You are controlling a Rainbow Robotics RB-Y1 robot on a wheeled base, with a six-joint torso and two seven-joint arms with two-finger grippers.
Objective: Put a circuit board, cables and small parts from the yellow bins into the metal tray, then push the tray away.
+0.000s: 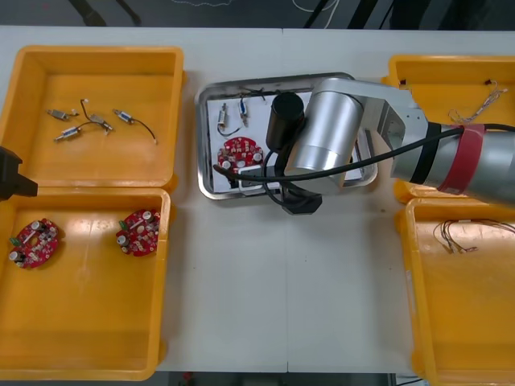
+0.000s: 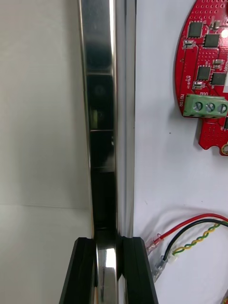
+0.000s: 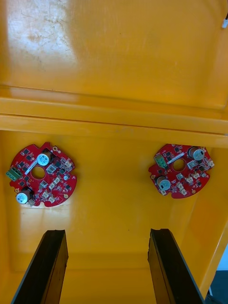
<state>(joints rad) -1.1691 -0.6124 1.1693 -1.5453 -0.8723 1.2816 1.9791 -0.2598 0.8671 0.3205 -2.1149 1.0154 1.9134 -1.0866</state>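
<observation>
the right hand (image 1: 299,201) sits at the near rim of the metal tray (image 1: 206,104), which stands on the tabletop (image 1: 322,289) between the yellow bins. in the right wrist view the right hand (image 2: 107,247) is clamped on the metal tray (image 2: 102,118): its two black fingers stand one on each side of the shiny rim wall, with the metal pinched between them.

inside the tray, on its white floor, lies a round red circuit board (image 1: 240,151) with a green terminal block (image 2: 205,105). beside the inner finger lie a few cables (image 2: 190,228): one red, one black and one twisted yellow and green. two small metal parts (image 1: 224,117) lie toward the tray's far side.

the left hand (image 1: 12,177) is at the tabletop's left edge, over the seam between the two left bins. its fingers are spread apart and hold nothing (image 3: 108,232), above the near-left yellow bin (image 1: 80,371), where two more boards (image 3: 40,174) (image 3: 180,170) lie apart from each other. the far-left yellow bin (image 1: 96,52) holds loose metal parts (image 1: 80,125).
</observation>
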